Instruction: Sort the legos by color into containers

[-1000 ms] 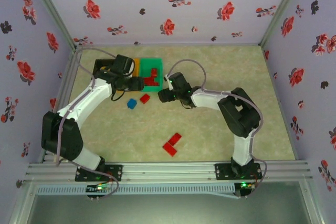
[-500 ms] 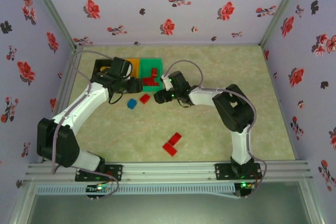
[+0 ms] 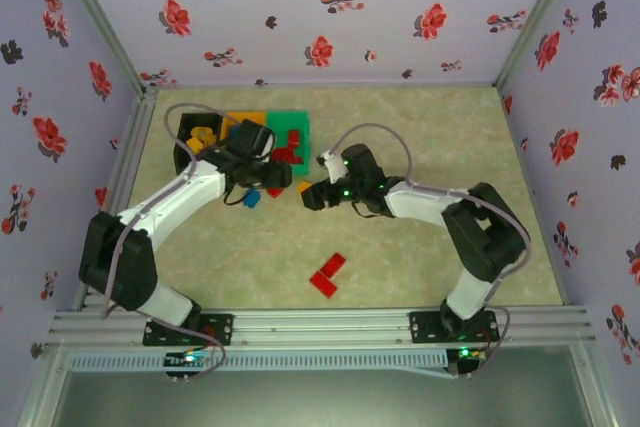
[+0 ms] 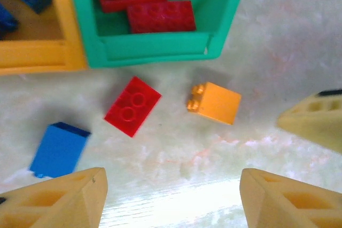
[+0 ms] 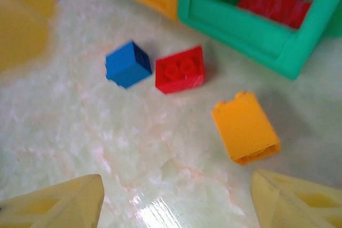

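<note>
L gripper (image 4: 171, 185) & R gripper (image 5: 176, 185) both hovering low, jaws released, nothing btwn them. Red lego (image 4: 132, 105), orange lego (image 4: 214, 103) & blue lego (image 4: 59, 149) lying on desk (image 4: 256, 36) just ahead of jaws, beside green bin (image 4: 160, 52).

The table (image 3: 400, 277) has a pale green, marbled top with faint pinkish veins, glossy enough to catch a bright glare. Lavender walls (image 3: 330, 7) printed with red and dark flowers close it in at the back and on both sides, meeting at slanted metal posts (image 3: 100, 22). A ribbed metal rail (image 3: 320, 325) runs along the near edge.
</note>
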Motion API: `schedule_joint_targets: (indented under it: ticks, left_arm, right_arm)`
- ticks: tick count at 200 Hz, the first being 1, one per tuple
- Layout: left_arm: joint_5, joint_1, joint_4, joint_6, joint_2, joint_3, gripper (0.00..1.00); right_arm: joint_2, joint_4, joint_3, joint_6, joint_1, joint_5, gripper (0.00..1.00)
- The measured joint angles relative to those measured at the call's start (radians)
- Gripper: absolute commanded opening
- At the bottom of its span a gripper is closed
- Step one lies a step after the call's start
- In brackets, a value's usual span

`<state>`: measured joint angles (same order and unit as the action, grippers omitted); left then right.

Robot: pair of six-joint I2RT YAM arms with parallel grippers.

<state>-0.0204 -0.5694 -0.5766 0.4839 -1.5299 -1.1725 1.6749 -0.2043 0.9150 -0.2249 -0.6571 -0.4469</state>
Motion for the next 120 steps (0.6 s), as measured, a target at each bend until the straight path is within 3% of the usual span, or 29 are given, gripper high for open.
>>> schedule_joint_targets:
  ticks: [69, 120]
  left_arm:
    - [-0.008, -0.088, 0.043, -0.043, -0.218, -0.065, 0.66]
    - [-0.002, -0.094, 0.043, -0.150, -0.340, -0.153, 0.66]
  right_arm:
    - [-0.281, 0.178, -0.001, -0.050, 0.066, 0.248, 0.80]
    - [-0.424, 0.271, -0.035, -0.053, 0.096, 0.334, 0.82]
